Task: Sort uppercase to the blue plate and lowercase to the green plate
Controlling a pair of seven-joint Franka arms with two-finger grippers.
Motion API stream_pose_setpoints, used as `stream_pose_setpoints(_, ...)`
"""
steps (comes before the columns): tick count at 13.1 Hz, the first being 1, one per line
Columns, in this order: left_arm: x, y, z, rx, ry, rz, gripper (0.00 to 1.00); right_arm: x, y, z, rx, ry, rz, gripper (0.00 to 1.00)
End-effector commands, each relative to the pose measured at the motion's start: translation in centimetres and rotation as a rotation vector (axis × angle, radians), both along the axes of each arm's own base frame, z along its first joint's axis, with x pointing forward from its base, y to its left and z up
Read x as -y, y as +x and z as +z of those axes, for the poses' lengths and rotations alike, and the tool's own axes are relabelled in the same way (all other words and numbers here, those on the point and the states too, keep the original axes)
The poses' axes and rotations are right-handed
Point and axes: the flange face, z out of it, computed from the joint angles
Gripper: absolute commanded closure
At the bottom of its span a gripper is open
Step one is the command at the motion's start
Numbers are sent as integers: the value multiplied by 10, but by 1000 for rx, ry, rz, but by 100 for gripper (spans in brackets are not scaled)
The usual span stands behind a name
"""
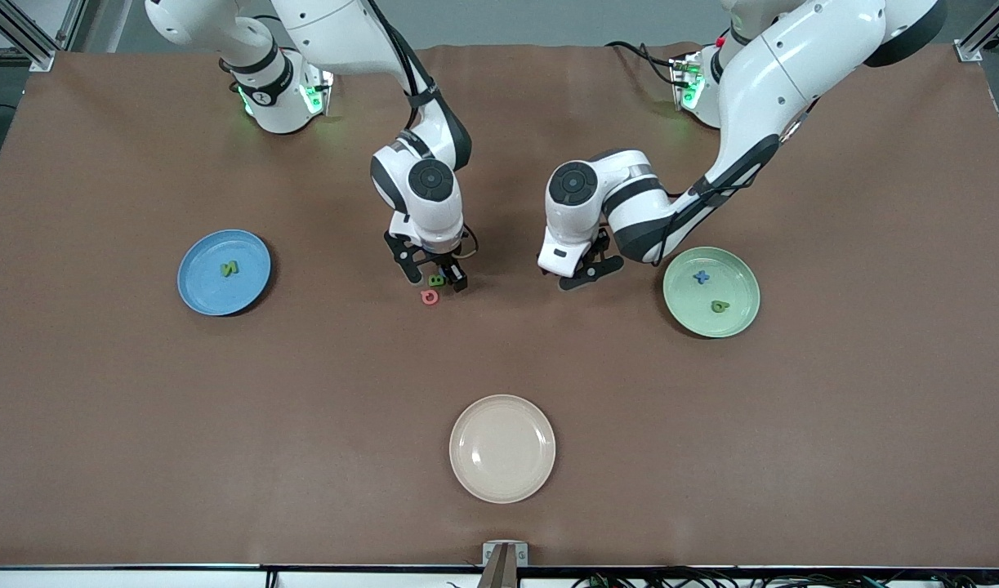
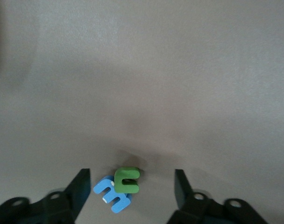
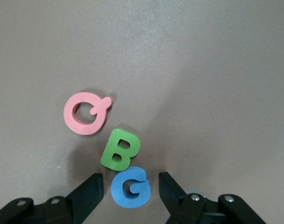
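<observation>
Right gripper [image 3: 130, 186] straddles the blue G [image 3: 131, 187], fingers parted, gripping nothing yet; green B [image 3: 120, 149] touches it. Left gripper [image 2: 131, 189] hovers open over two lowercase letters [image 2: 119, 189].

Cream plate [image 1: 502, 448] sits on the brown table [image 1: 834, 457], upright, nothing in it, close to the table edge nearest the front camera, about midway between the two ends. Small metal bracket [image 1: 504, 555] at that same edge, just nearer the camera than the plate. Cables [image 1: 654, 581] run along there too.
</observation>
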Motion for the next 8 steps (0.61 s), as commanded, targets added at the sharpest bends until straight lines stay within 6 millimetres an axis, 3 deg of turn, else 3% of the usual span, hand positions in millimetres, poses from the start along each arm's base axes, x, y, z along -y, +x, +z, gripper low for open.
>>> stream_pose_setpoints(1, 0, -1, -5, -22, 2, 12, 31, -3, -8, -2, -9, 0, 9, 59)
stream_pose_setpoints(5, 0, -9, -13, -43, 8, 4, 37, 2, -3, -4, -10, -4, 10, 60)
stream_pose_setpoints(6, 0, -9, -14, -45, 8, 3, 38, 3, -3, -4, -10, -7, 11, 67)
stream_pose_setpoints(8, -1, -12, -19, -56, 11, 2, 40, 3, -2, -1, -8, -7, 15, 93)
